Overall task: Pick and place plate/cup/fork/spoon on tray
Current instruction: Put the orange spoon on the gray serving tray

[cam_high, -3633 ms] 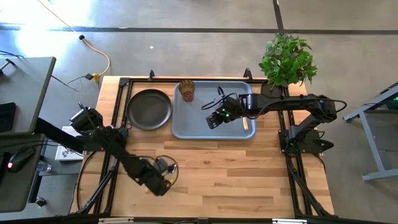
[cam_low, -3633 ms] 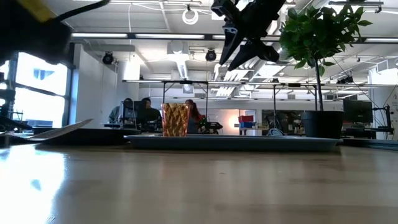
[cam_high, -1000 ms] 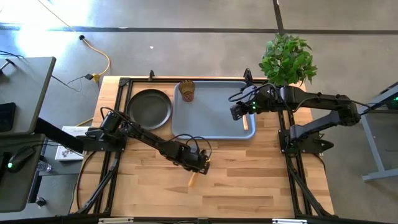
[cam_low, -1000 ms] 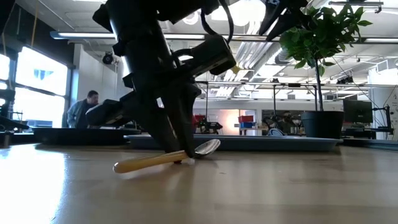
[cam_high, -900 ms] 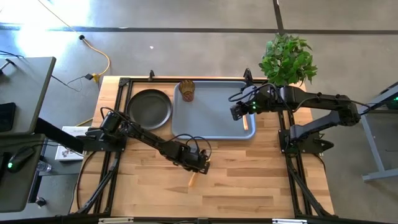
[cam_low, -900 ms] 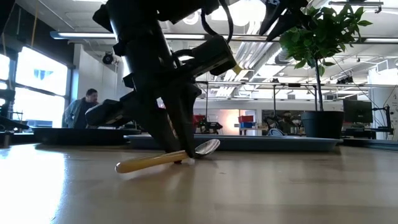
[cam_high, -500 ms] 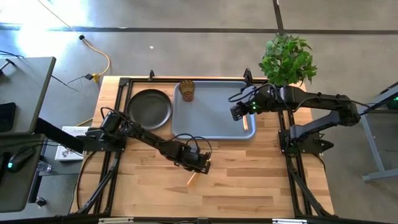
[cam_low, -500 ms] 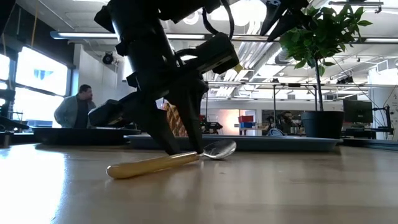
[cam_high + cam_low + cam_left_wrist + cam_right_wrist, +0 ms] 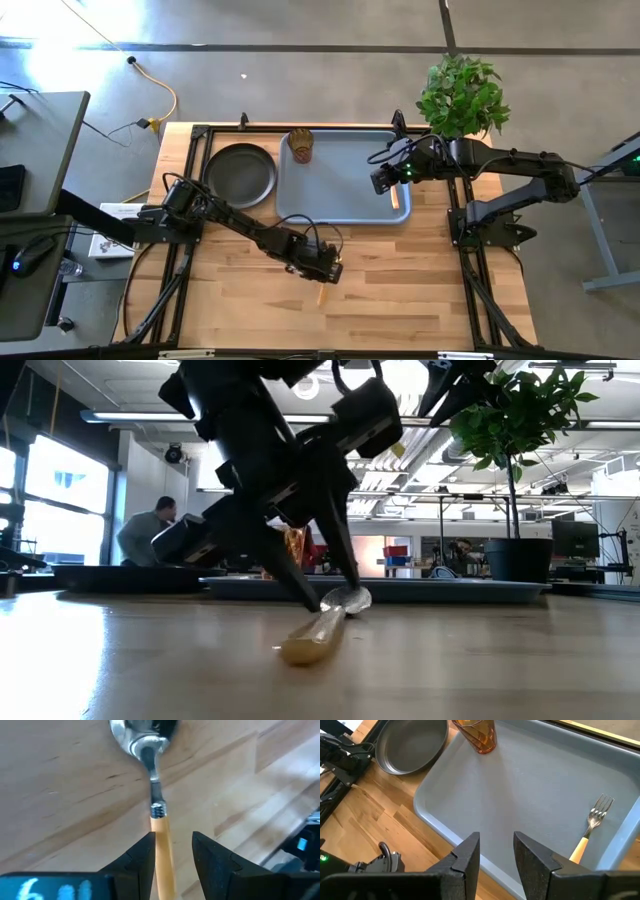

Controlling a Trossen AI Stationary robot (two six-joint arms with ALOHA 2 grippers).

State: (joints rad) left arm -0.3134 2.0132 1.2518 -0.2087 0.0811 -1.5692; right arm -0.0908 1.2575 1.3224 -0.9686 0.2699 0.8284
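Step in hand: spoon pickup. Left gripper (image 9: 171,857), fingers narrowly parted astride the handle of the silver, tan-handled spoon (image 9: 159,825), which lies on the wooden table (image 9: 400,290) at 6 o'clock of the blue-grey rectangular plastic tray (image 9: 340,205). Next, prob.: clamp, lift, carry to tray. Right gripper (image 9: 496,855) hovers over tray w/ fingers apart, empty.
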